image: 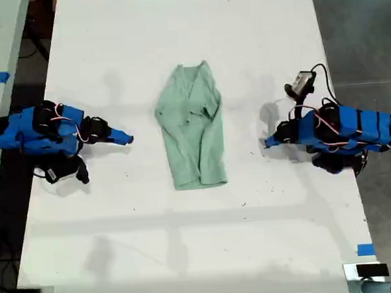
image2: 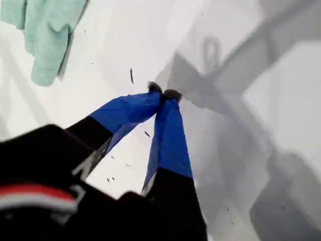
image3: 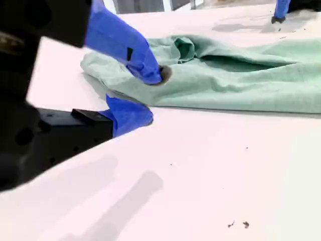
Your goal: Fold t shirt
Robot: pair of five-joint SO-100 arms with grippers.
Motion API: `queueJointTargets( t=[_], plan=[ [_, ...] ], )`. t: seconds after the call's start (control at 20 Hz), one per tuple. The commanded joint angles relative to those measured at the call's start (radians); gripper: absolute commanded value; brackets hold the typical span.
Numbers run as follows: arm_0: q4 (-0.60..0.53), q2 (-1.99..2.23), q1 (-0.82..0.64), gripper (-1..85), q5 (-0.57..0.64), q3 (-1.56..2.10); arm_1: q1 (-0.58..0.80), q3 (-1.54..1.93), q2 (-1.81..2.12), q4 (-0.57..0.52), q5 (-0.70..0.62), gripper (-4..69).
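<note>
t shirt (image: 193,128) on table (image: 122,244), between arms

Both arms wear bright blue printed shells over black motor blocks. The arm at the exterior view's left (image: 38,131) carries loops of thin red and white wires (image: 66,122) across its top; the arm at the exterior view's right (image: 344,131) has the same wiring, plus a small grey camera module (image: 302,81) on a black cable.

My first gripper (image2: 163,94) has two tapered blue fingers with dark tips, rooted in black. My second gripper (image3: 149,96) is blue too, on a black mount, and one finger shows a dark tip pad.
</note>
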Motion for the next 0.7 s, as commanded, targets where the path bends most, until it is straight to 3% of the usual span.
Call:
queueJointTargets(
  t=[0.0,0.45,0.65],
  plan=[
    [-0.012,0.011,-0.216,-0.2,-0.014,0.000,0.009,0.014,0.011,0.005,0.020,1.2],
    [-0.014,0.011,-0.219,-0.2,-0.034,0.000,0.009,0.006,0.011,0.006,0.026,0.7],
    [0.012,-0.176,-0.207,-0.2,-0.041,-0.206,0.038,-0.026,0.011,0.008,0.008,0.7]
  ],
)
